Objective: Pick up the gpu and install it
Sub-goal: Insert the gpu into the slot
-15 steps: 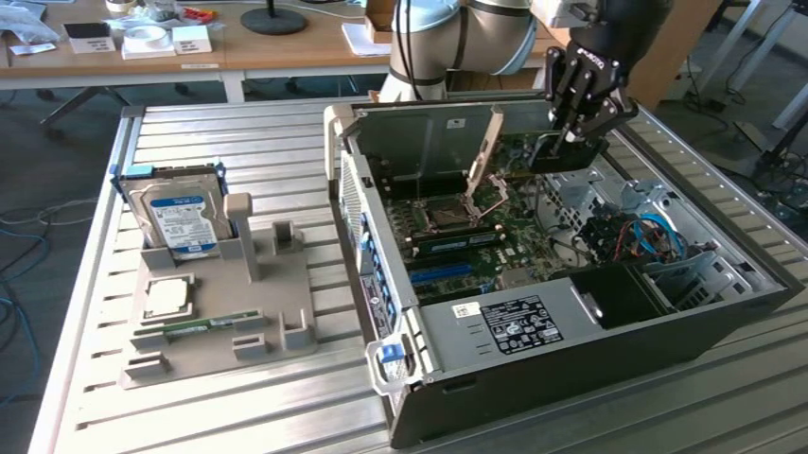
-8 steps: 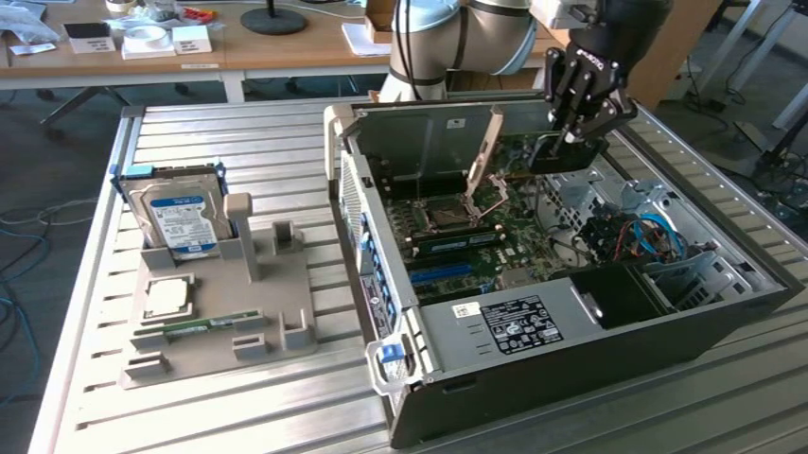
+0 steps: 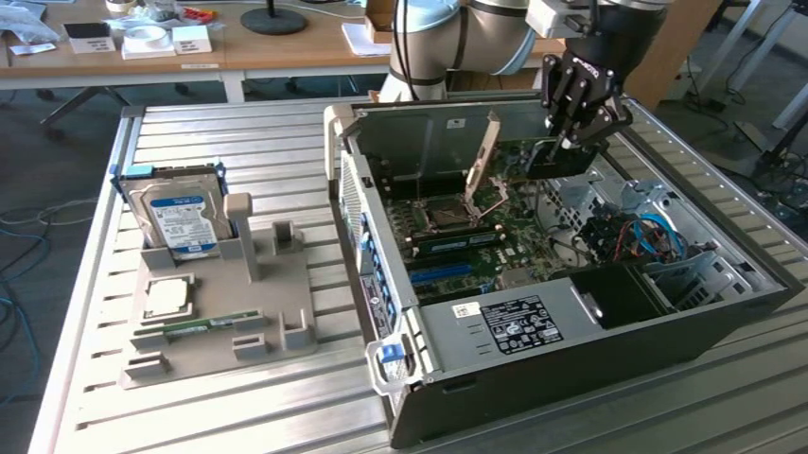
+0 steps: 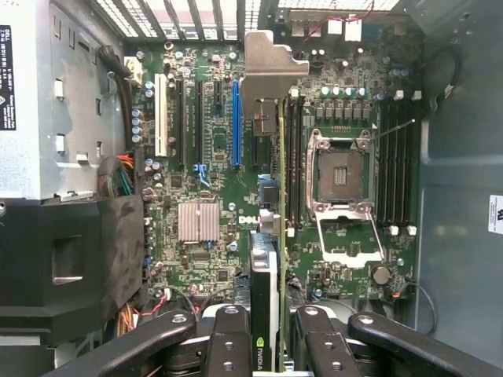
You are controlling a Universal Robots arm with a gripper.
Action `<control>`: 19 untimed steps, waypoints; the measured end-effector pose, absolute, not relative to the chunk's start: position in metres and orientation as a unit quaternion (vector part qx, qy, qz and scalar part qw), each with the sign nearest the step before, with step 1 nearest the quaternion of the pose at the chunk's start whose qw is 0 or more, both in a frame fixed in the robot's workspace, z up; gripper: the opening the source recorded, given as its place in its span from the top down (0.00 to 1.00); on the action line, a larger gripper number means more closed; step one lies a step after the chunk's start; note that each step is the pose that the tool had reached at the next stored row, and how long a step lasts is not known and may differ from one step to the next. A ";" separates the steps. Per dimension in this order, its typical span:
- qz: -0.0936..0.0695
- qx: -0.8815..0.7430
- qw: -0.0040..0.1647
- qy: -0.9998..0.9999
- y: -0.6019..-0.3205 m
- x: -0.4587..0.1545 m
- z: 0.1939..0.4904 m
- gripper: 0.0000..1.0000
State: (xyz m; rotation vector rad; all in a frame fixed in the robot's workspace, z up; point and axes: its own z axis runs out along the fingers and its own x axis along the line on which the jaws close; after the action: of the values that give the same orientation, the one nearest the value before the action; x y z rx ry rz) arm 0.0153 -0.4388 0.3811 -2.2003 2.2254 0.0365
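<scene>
My gripper (image 3: 582,135) hangs over the far side of the open computer case (image 3: 657,340), shut on the gpu (image 3: 563,161), a flat black card held upright above the green motherboard (image 3: 505,236). In the wrist view the gpu (image 4: 266,290) shows edge-on between my two black fingers (image 4: 228,342), and my gripper (image 4: 269,345) clamps its near end. The card's silver bracket (image 4: 271,67) points toward the case's slotted rear wall. Below it lie the blue slot (image 4: 236,122) and the open processor socket (image 4: 344,177); whether the card touches the board I cannot tell.
On the exterior view's left, a grey fixture (image 3: 215,322) on the slatted metal table holds a hard drive (image 3: 181,219), a processor chip (image 3: 168,296) and a green memory stick (image 3: 202,326). Inside the case are the power supply (image 3: 505,326) and blue cables (image 3: 657,236). A desk (image 3: 189,52) stands behind.
</scene>
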 end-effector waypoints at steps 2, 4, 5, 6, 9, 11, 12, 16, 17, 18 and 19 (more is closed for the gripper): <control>0.012 -0.703 0.006 0.711 -0.439 0.015 0.381 0.73; 0.012 -0.703 0.006 0.711 -0.439 0.015 0.381 0.73; 0.012 -0.703 0.006 0.711 -0.439 0.015 0.381 0.73; 0.012 -0.703 0.006 0.711 -0.439 0.014 0.381 0.73; 0.012 -0.703 0.006 0.711 -0.439 0.012 0.380 0.73; 0.012 -0.703 0.006 0.711 -0.439 0.012 0.380 0.73; 0.012 -0.703 0.006 0.711 -0.439 0.012 0.380 0.73; 0.012 -0.703 0.006 0.711 -0.439 0.010 0.380 0.73; 0.012 -0.703 0.006 0.711 -0.439 0.009 0.380 0.73; 0.012 -0.703 0.006 0.711 -0.439 0.008 0.380 0.73; 0.012 -0.703 0.006 0.711 -0.439 0.006 0.380 0.73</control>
State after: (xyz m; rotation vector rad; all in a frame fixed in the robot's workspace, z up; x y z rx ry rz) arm 0.0062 -0.4387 0.3797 -2.1999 2.2253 0.0366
